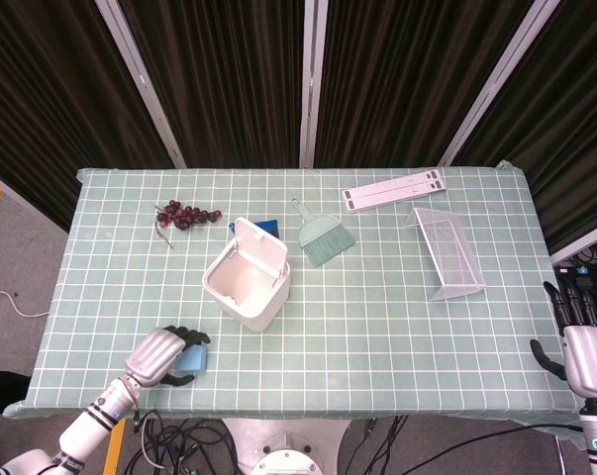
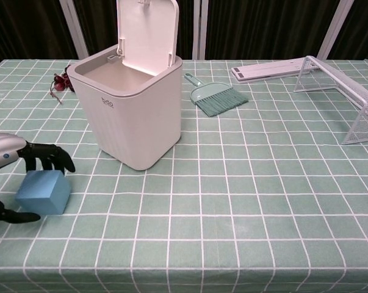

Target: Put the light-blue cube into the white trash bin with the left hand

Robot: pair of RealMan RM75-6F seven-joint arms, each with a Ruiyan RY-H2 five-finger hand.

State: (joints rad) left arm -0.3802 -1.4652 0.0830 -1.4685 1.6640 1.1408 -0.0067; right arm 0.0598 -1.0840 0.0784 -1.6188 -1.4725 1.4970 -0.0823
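The light-blue cube (image 1: 192, 361) (image 2: 43, 193) sits on the checked cloth near the table's front left corner. My left hand (image 1: 159, 354) (image 2: 25, 156) is on it. The black fingers (image 2: 49, 159) curl down over its far top edge, and the thumb lies against its near bottom edge. The white trash bin (image 1: 263, 312) (image 2: 141, 122) stands just beyond and to the right of the cube, its lid tipped up and open. My right hand (image 1: 585, 346) hangs off the table's right edge with fingers spread and nothing in it.
A bunch of dark grapes (image 1: 184, 215) (image 2: 61, 81) lies at the back left. A green hand brush (image 1: 325, 237) (image 2: 217, 99), a white wire goal (image 1: 448, 252) (image 2: 348, 91) and a flat white strip (image 1: 394, 189) (image 2: 269, 70) lie right of the bin. A dark blue object (image 1: 268, 226) peeks from behind the bin.
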